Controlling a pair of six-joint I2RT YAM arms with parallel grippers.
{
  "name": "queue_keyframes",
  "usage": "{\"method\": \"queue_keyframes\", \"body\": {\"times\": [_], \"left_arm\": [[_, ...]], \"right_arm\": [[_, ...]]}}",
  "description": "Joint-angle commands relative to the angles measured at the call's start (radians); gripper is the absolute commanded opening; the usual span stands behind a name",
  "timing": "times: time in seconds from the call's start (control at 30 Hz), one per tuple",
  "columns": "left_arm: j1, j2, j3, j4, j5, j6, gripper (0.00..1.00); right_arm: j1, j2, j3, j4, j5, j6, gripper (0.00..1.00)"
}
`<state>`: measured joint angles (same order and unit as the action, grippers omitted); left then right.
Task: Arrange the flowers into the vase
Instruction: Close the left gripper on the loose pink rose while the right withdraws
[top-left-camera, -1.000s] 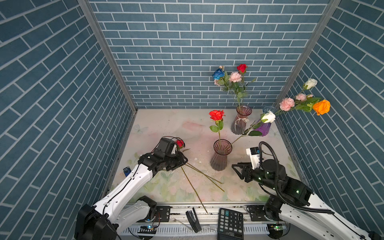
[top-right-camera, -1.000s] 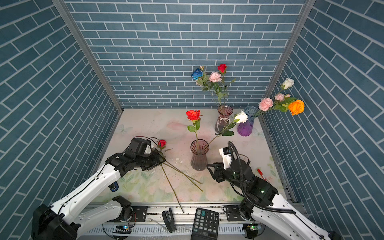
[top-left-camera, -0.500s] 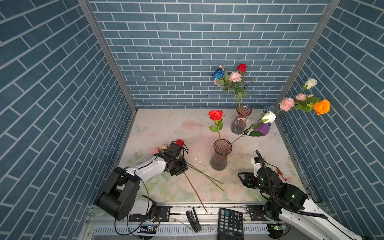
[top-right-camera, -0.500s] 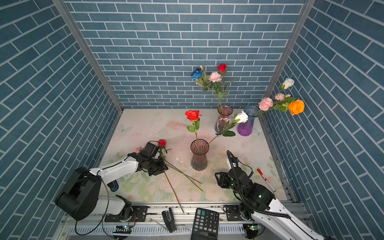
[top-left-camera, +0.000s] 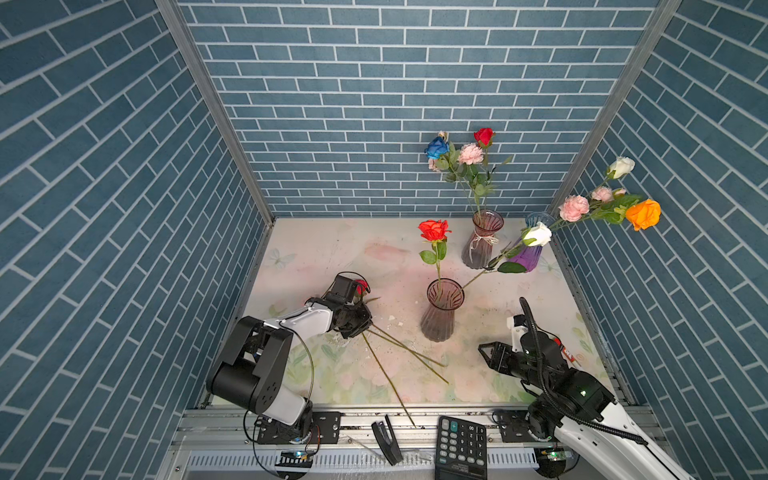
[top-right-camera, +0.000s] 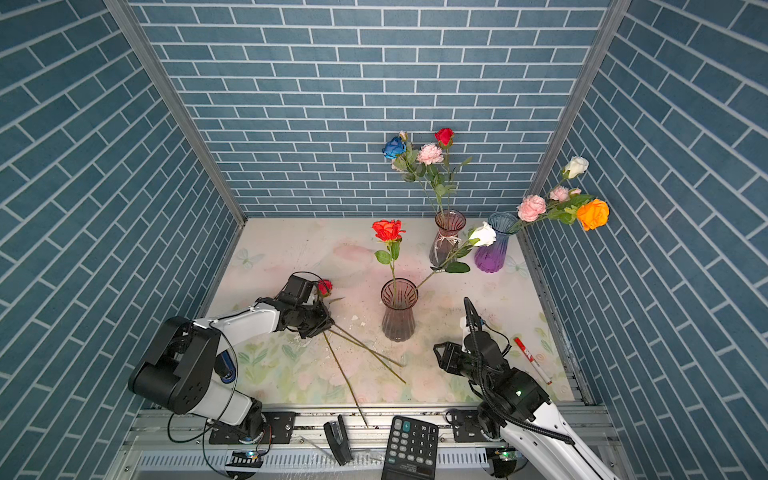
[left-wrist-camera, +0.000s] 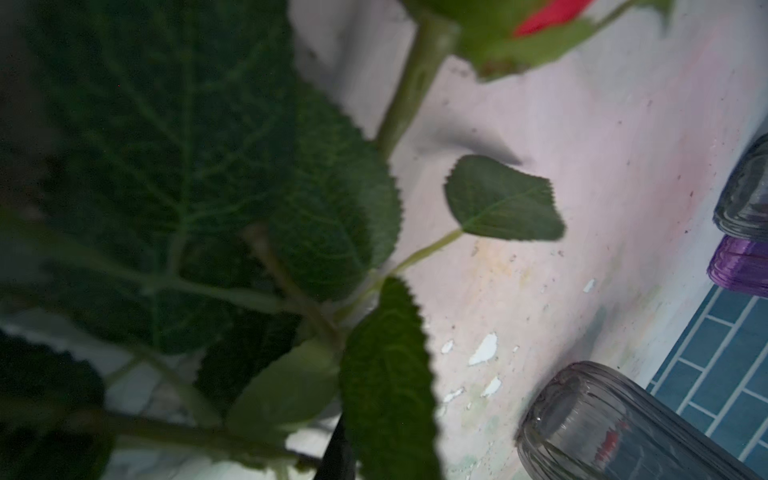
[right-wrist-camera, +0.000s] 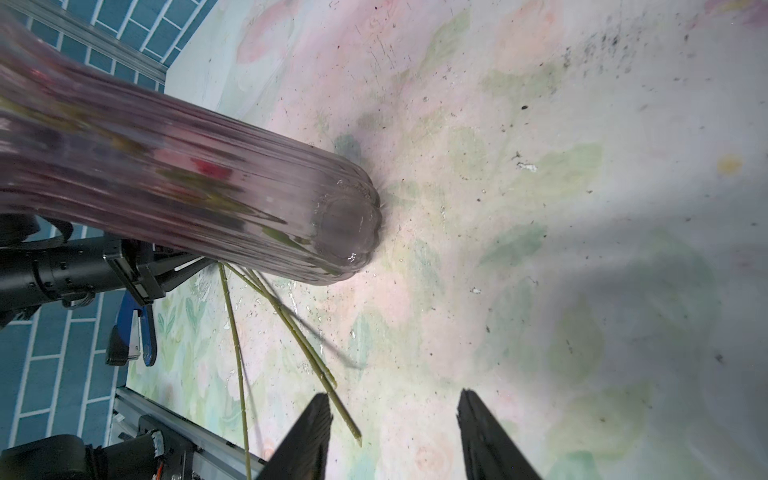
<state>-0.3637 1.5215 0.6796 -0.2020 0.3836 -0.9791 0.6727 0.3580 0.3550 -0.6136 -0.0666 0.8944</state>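
Observation:
Three loose flowers lie on the table, their long stems (top-left-camera: 399, 353) fanning toward the front edge. One red bud (top-left-camera: 362, 286) shows beside my left gripper (top-left-camera: 353, 328). That gripper sits low over the stems' leafy upper part. Leaves (left-wrist-camera: 208, 187) fill the left wrist view and hide its jaws. In the right wrist view its fingers (right-wrist-camera: 178, 266) draw close where the stems (right-wrist-camera: 291, 316) begin. The front ribbed vase (top-left-camera: 440, 316) holds a red rose (top-left-camera: 433, 230) and a white rose (top-left-camera: 537, 235). My right gripper (right-wrist-camera: 395, 415) stands open and empty to the vase's right (top-right-camera: 440, 353).
A smoky vase (top-left-camera: 482, 239) with blue, pink and red blooms and a purple vase (top-left-camera: 530, 253) with pink, orange and white blooms stand at the back right. A red pen (top-right-camera: 532, 359) lies by the right wall. A calculator (top-left-camera: 461, 446) and a stapler (top-left-camera: 386, 436) rest on the front rail.
My left arm has folded down and set its gripper low on the loose stems, its jaws narrowing. My right gripper has drawn back toward the front right, still open.

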Motion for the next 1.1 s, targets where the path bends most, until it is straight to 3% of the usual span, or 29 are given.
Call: {"method": "queue_keyframes", "body": {"times": [0.0,0.27,0.53,1.07], "left_arm": [[0.006,-0.01,-0.021,0.017,0.008,-0.025,0.2],[0.006,-0.131,-0.043,-0.033,-0.018,-0.054,0.31],[0.007,-0.258,-0.127,-0.078,-0.045,-0.117,0.32],[0.006,-0.1,-0.102,0.049,-0.007,-0.149,0.31]], "right_arm": [[-0.007,0.009,-0.011,0.019,-0.016,0.032,0.51],[-0.015,0.013,-0.014,0.026,-0.016,0.031,0.52],[-0.019,0.029,-0.016,0.037,-0.048,0.03,0.52],[-0.029,0.042,-0.016,0.045,-0.059,0.025,0.52]]}}
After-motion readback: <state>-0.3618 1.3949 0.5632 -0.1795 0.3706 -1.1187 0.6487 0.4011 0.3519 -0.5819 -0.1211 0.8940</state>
